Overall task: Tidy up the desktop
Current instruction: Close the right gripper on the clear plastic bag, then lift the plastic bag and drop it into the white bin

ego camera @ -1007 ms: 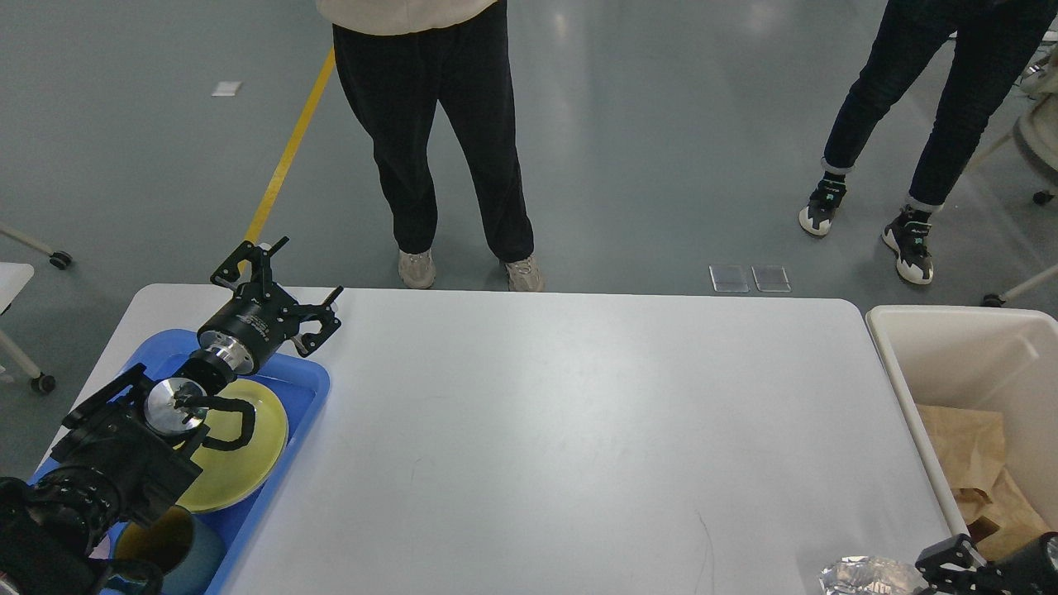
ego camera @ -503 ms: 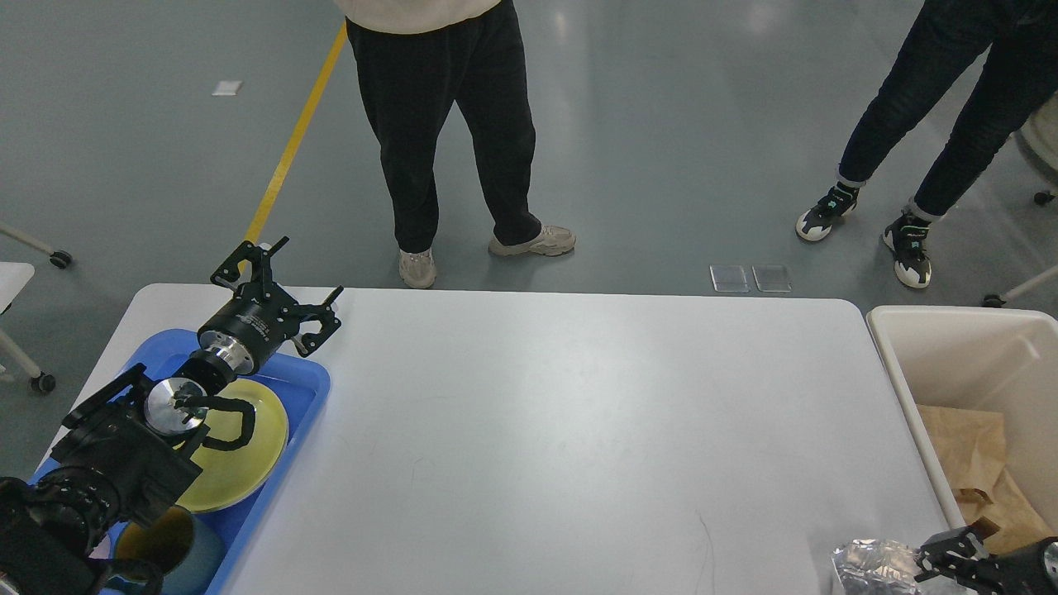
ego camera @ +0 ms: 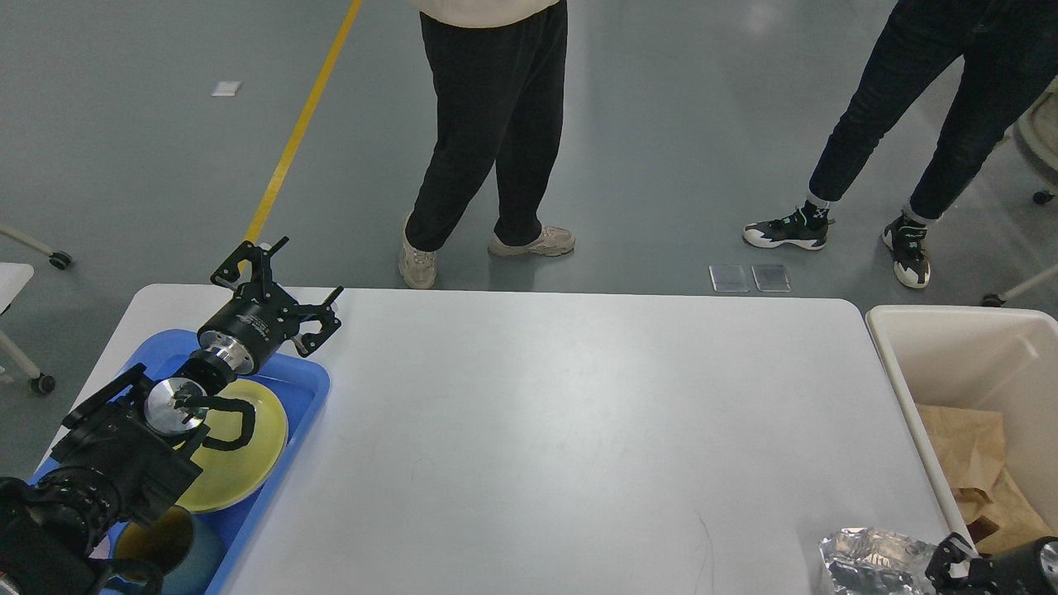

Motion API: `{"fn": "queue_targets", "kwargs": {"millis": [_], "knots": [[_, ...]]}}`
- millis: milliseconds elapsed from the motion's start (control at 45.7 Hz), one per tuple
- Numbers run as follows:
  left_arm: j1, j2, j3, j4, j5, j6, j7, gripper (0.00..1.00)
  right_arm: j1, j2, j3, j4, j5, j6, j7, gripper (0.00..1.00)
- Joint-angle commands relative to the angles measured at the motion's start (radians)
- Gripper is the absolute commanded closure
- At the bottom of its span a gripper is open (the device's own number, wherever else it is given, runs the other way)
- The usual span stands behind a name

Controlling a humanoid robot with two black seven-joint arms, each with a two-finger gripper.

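Observation:
The white desktop (ego camera: 562, 413) fills the middle of the head view. My left gripper (ego camera: 302, 268) is open and empty, held above the far end of a blue tray (ego camera: 307, 382) at the table's left. My right gripper (ego camera: 950, 566) shows only partly at the bottom right edge. It is closed against a crumpled piece of silver foil (ego camera: 872, 558), which sits at the table's front right corner.
The blue tray holds a yellow plate (ego camera: 248, 463) and a dark cup (ego camera: 169, 545). A cream bin (ego camera: 950, 347) with brown paper (ego camera: 979, 463) stands off the table's right end. Two people (ego camera: 488, 124) stand on the floor beyond the far edge.
The foil has risen further into view at the bottom right and my right gripper has shifted slightly right and down. The left arm is still. Both people have shifted their stance.

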Motion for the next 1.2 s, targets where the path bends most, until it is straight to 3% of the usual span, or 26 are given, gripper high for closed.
{"fn": "queue_targets", "kwargs": {"millis": [0,350,591,700,1182], "knots": [[0.000,0.000,0.000,0.000,0.000,0.000,0.000,0.04,0.009,-0.001,0.001,0.000,0.000,0.013,0.000,1.00],[0.000,0.002,0.000,0.000,0.000,0.000,-0.001,0.04,0.050,-0.016,-0.013,0.002,-0.003,0.034,-0.003,1.00],[0.000,0.000,0.000,0.000,0.000,0.000,0.000,0.04,0.163,-0.047,-0.051,0.014,-0.011,0.266,-0.006,1.00],[0.000,0.000,0.000,0.000,-0.001,0.000,0.000,0.04,0.306,-0.050,-0.132,0.039,-0.023,0.378,-0.007,1.00],[0.000,0.000,0.000,0.000,0.000,0.000,0.000,0.04,0.976,0.013,-0.373,0.057,-0.072,0.378,-0.011,1.00]]}}
